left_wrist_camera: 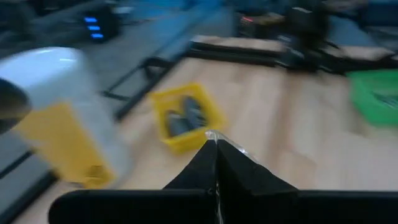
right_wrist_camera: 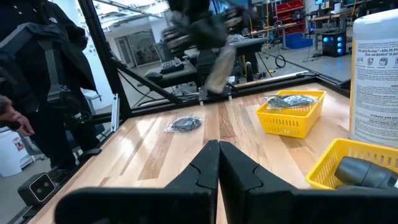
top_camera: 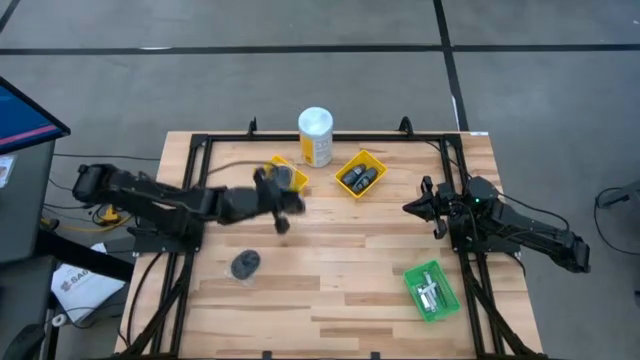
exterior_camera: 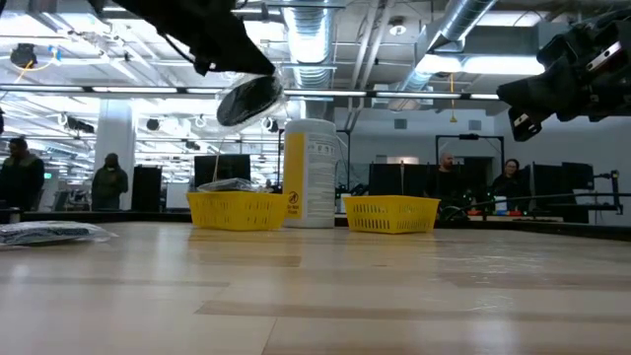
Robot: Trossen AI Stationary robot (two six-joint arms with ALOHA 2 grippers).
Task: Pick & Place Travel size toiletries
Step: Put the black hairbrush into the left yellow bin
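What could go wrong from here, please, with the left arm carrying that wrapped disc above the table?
The left gripper seems to hold the wrapped disc only by its thin plastic wrap, so it could slip and fall. The tall canister stands right beside the yellow tray, so a swing there might knock it over.

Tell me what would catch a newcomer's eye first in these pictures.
The left gripper hangs above the table, holding a wrapped dark disc aloft near the yellow tray that already holds another wrapped disc. Behind it stands the tall white-capped yellow canister, beside a second yellow tray holding two black oblong pieces. One more wrapped disc lies on the bare wood, a green tray sits at the near right, and the right gripper waits shut at the table's right edge.
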